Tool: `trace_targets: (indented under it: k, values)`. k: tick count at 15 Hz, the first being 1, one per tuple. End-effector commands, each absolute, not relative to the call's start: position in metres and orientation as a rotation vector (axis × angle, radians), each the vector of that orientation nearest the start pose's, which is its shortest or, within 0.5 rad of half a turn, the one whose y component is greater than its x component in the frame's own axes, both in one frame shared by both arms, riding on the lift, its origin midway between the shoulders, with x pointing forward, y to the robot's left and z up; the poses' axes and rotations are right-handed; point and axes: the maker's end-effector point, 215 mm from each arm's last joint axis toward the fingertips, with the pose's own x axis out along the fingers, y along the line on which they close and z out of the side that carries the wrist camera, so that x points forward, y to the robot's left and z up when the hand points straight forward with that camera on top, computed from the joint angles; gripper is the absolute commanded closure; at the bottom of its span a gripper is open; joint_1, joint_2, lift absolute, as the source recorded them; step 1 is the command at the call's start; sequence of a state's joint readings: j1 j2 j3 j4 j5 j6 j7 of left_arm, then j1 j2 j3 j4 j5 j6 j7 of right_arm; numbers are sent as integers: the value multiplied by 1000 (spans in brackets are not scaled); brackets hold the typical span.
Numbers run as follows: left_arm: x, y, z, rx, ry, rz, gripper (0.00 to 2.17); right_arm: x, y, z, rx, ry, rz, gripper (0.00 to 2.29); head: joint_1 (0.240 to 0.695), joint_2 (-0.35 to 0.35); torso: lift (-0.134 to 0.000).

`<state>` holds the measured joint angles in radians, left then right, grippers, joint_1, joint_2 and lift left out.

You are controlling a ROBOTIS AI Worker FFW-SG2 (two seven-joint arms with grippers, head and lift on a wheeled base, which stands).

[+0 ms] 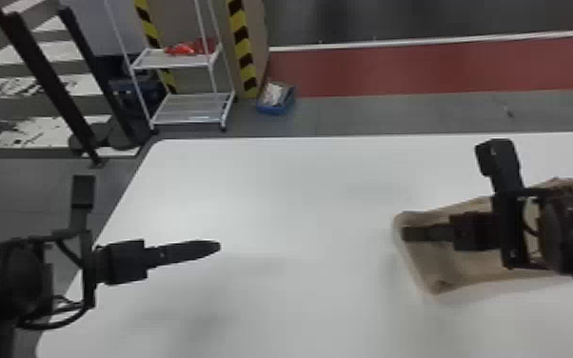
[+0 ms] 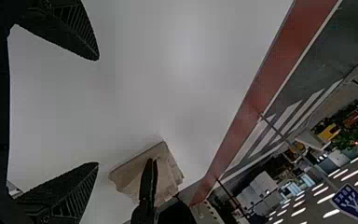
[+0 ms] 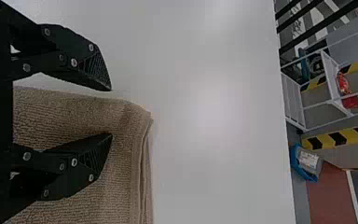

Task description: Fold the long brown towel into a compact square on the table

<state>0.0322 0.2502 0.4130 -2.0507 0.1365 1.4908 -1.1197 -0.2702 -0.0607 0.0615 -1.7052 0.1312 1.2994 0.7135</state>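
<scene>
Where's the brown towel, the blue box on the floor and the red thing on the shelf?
Brown towel [image 3: 121, 186]: right wrist view, its fuzzy top.
Blue box [image 1: 272, 109]: head view, its front side.
Red thing [image 1: 182, 49]: head view, its bright left part.

I see my left gripper [image 1: 218, 246] and my right gripper [image 1: 404, 233] pointing toward each other, well apart. On each one, the two black fingers stand open, with a gap between.
</scene>
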Motion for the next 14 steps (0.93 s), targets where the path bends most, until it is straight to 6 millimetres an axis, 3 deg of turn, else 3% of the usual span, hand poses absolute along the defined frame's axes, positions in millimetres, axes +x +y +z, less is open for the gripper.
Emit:
trace_targets:
  k: [1, 3, 6, 7, 8, 9, 10, 14]
  values:
    - [413, 267, -365, -559, 800, -650, 80, 524, -126, -432, 155, 909, 579, 1484, 695, 160, -124]
    - [413, 270, -366, -560, 801, -646, 80, 520, -124, -430, 161, 914, 583, 1622, 695, 164, -124]
    - [413, 271, -366, -564, 799, -645, 80, 518, -122, -429, 167, 916, 591, 1609, 695, 173, -124]
    - [413, 273, -365, -562, 797, -644, 80, 516, -123, -429, 174, 921, 592, 1342, 695, 176, -124]
    - [413, 274, -366, -559, 797, -642, 80, 514, -124, -424, 192, 917, 595, 826, 695, 178, -124]
    - [414, 276, -365, -559, 795, -641, 80, 513, -129, -418, 215, 916, 594, 556, 695, 178, -124]
    - [414, 277, -365, -558, 794, -639, 80, 511, -133, -413, 230, 919, 591, 424, 695, 180, -124]
    - [414, 278, -364, -556, 793, -638, 80, 492, -136, -412, 254, 993, 594, 397, 695, 178, -124]
